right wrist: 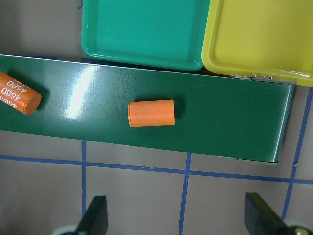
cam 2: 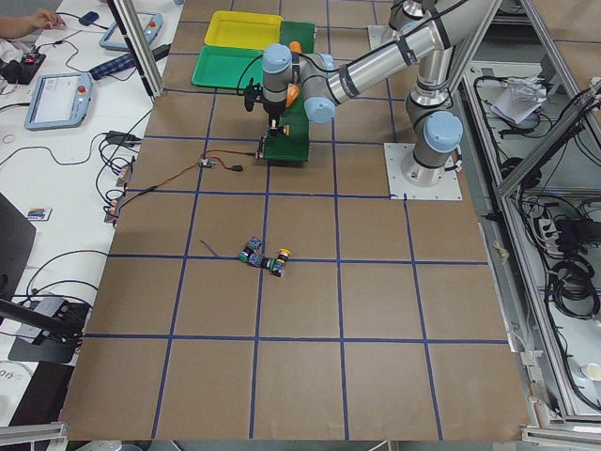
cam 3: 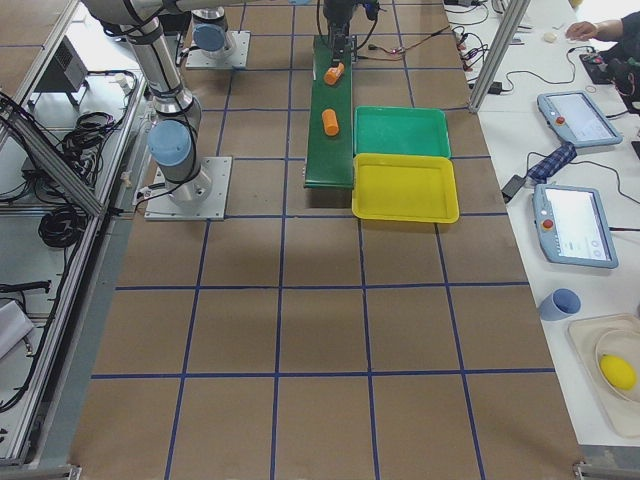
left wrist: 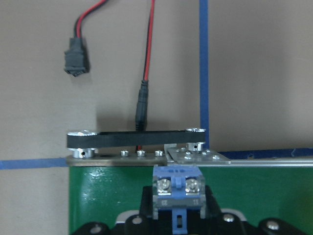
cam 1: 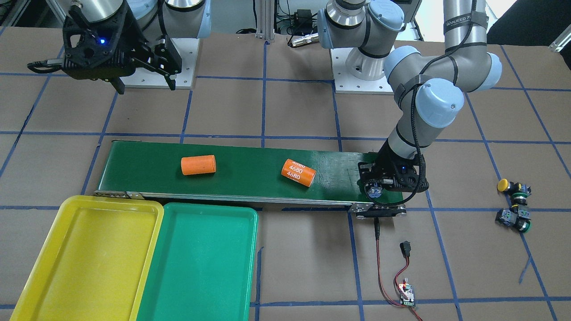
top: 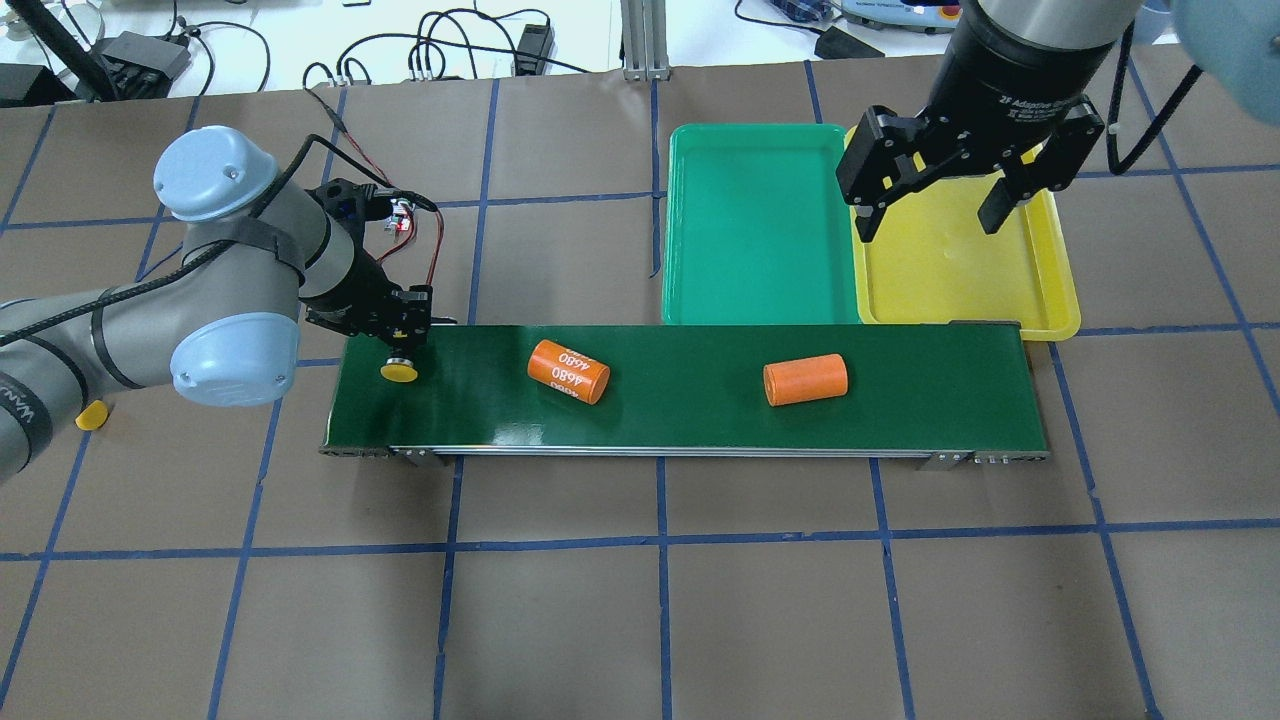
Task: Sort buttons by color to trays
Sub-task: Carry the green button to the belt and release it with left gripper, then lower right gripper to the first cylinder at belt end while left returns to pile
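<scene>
My left gripper is shut on a yellow button at the conveyor's left end in the overhead view. The button's yellow cap points toward the belt. Its grey-blue contact block shows between the fingers in the left wrist view. Three more buttons lie in a cluster on the table beyond that end of the belt, one yellow-capped, two green. My right gripper hangs open and empty high above the conveyor. Beside the yellow tray lies the green tray; both hold nothing.
Two orange cylinders lie on the dark-green conveyor belt, a plain one and one marked 4680. Red and black wires run from the belt's end to a small controller board. Brown table with blue tape lines surrounds everything.
</scene>
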Action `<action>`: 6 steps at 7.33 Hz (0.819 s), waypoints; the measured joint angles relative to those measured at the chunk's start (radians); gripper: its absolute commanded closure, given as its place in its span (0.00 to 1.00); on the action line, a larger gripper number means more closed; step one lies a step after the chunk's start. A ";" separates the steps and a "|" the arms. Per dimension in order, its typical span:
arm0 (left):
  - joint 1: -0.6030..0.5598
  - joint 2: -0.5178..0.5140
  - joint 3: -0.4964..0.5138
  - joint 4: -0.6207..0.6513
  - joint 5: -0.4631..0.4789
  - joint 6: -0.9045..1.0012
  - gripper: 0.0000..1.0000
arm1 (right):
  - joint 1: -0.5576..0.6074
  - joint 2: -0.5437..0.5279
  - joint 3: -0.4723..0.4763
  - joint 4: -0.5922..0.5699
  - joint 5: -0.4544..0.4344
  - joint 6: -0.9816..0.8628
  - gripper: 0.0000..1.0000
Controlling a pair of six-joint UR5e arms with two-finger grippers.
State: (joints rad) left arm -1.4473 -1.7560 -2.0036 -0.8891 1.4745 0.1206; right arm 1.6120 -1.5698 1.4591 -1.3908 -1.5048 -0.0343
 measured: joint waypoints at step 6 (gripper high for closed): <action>0.006 0.022 -0.034 -0.012 0.031 -0.007 0.00 | 0.002 0.114 0.067 -0.010 -0.119 0.015 0.00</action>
State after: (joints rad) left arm -1.4416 -1.7339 -2.0378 -0.9009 1.5051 0.1141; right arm 1.6139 -1.4562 1.5257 -1.4011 -1.6239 -0.0188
